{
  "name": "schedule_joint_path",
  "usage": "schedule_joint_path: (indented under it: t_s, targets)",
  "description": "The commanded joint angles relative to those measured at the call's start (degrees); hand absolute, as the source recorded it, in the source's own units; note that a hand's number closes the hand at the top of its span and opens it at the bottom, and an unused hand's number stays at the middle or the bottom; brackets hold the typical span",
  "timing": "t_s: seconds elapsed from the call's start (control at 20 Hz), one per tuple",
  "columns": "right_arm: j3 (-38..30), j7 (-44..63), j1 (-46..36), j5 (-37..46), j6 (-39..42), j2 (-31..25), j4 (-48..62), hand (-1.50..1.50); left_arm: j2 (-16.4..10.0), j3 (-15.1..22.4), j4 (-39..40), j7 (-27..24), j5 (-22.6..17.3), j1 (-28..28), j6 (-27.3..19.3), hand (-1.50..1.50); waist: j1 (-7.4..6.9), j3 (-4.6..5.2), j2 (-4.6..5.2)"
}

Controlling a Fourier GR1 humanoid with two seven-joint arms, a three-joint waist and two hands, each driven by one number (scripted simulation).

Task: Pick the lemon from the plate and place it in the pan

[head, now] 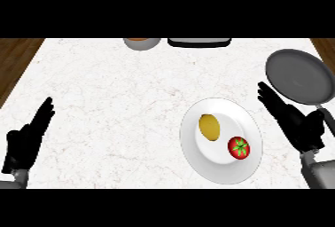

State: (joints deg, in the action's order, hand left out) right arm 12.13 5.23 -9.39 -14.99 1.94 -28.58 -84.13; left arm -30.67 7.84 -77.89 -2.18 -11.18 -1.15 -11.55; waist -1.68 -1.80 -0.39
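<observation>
The lemon (209,127) is lying on the white plate (219,170), in the plate's far-left part, and nothing is touching it. A red tomato (239,147) with a green stalk is sitting on the same plate, just near-right of the lemon, with a narrow gap showing between the two.

The right hand (300,127) is hovering just right of the plate, above the worktop (118,88). Its fingers (270,98) are reaching away from the robot and slanting to the left, open and holding nothing, and they are staying clear of the plate's rim. Whether the hand is resting on the worktop or hanging above it is hard to tell.

The grey pan (301,76) is standing beyond and to the right of the plate, well clear of it. Its right side is running up against the view's edge, and its handle (325,116) is coming down behind the right hand, so part of it is being covered.

The left hand (23,141) is showing far to the left of the plate, near the worktop's left edge, open with its fingers upright and nothing in them.

Far beyond the plate, a bowl (141,43) with something orange inside and a dark object (200,42) are being cut off by the view's top; what the dark object is cannot be made out.
</observation>
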Motion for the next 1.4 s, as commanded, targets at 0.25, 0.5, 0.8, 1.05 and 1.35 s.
schedule_joint_path:
  t_s: [0.25, 0.5, 0.8, 1.05, 1.35]
  targets:
    - [0.68, -13.03, -13.62, -13.08, 18.02, 8.13, -2.92, 1.50, 11.14, 5.72, -9.95, -5.39, -2.77, -7.38, 1.76, 0.00, -1.55, 1.52, 0.95]
    - [-5.81, -28.06, -8.52, -4.03, 21.05, 0.59, 13.92, -1.50, 16.19, 9.46, -10.85, -7.66, -1.33, -2.98, 0.82, 0.00, 0.84, 1.70, 0.69]
    - [-3.83, -37.74, -15.34, 10.87, 21.22, -3.96, 21.97, -1.50, 18.54, 11.16, -10.13, -7.56, 1.46, -2.82, -0.66, 0.00, 0.68, 1.74, 0.70]
    - [-2.01, -34.40, -19.90, 15.03, 24.98, -6.54, 21.76, -1.50, 19.56, 11.31, -10.41, -7.72, 3.10, -1.75, -1.24, 0.00, 1.02, 1.80, 0.48]
    - [7.31, -25.45, -22.81, 24.91, 22.85, -2.14, 16.97, -1.50, 19.14, 9.70, -11.34, -5.60, 1.59, -2.70, 0.17, 0.00, 1.20, 1.84, 0.42]
